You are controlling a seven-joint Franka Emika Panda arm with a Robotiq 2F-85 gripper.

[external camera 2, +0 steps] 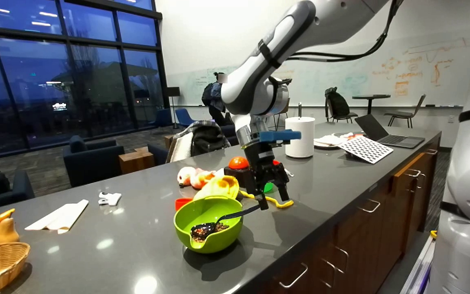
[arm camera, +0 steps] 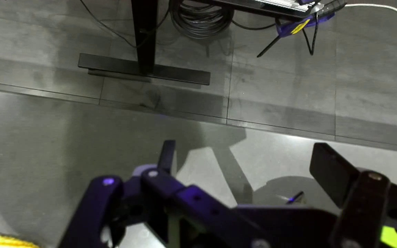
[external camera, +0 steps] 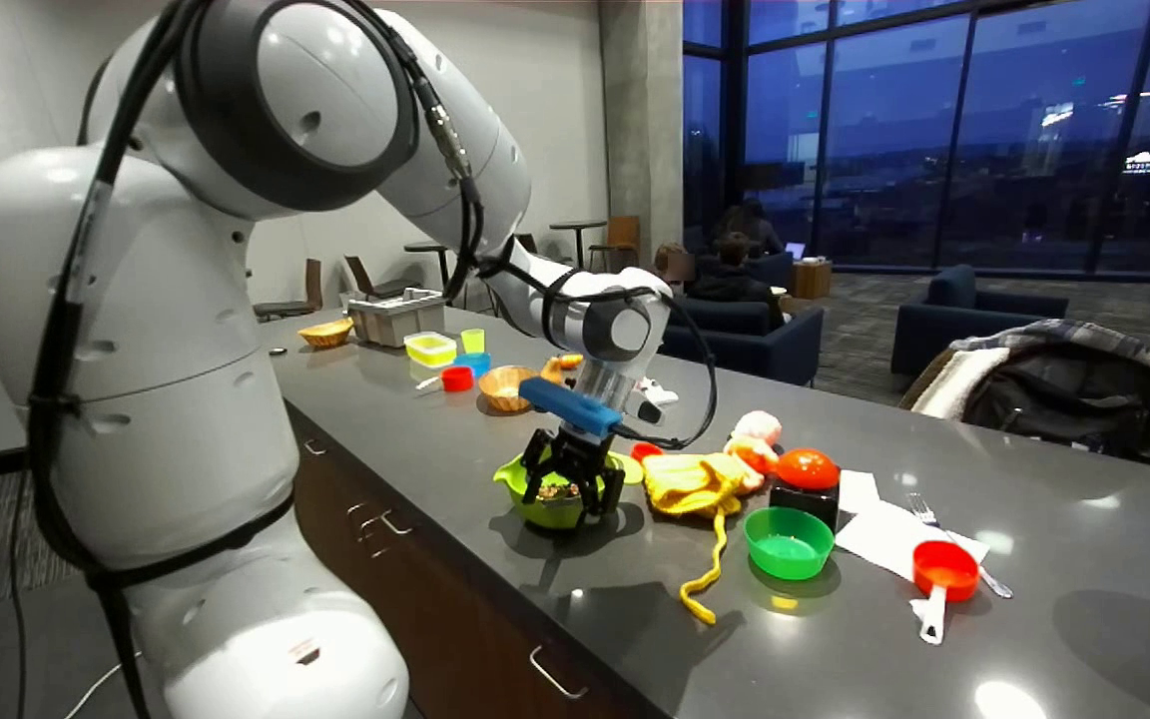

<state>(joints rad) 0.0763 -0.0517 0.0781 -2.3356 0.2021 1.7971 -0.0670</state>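
A black spoon point(external camera 2: 235, 214) is leaning in a lime-green, spouted bowl point(external camera 2: 227, 239) on the glossy grey desk point(external camera 2: 129, 228), its thin, curved handle jutting over the rim and its scoop resting among coarse brown-and-red granules point(external camera 2: 221, 227). The hand point(external camera 2: 274, 202) is hanging just beside the handle's end, released, its black fingers standing wide apart and gripping nothing; whether they are touching the handle is hard to tell. A sideways nudge could be levering the spoon and tipping the rounded bowl, spilling loose granules; so slim a handle could be rolling in a grip. Soft yellow fabric point(external camera: 690, 482) is lying beside the bowl, its ropey cord point(external camera: 720, 544) trailing where the hand could be snagging it, and beyond it a smooth green cup point(external camera: 790, 542) and a shiny orange-red dome point(external camera: 808, 469) on a black box point(external camera: 803, 504) are standing.
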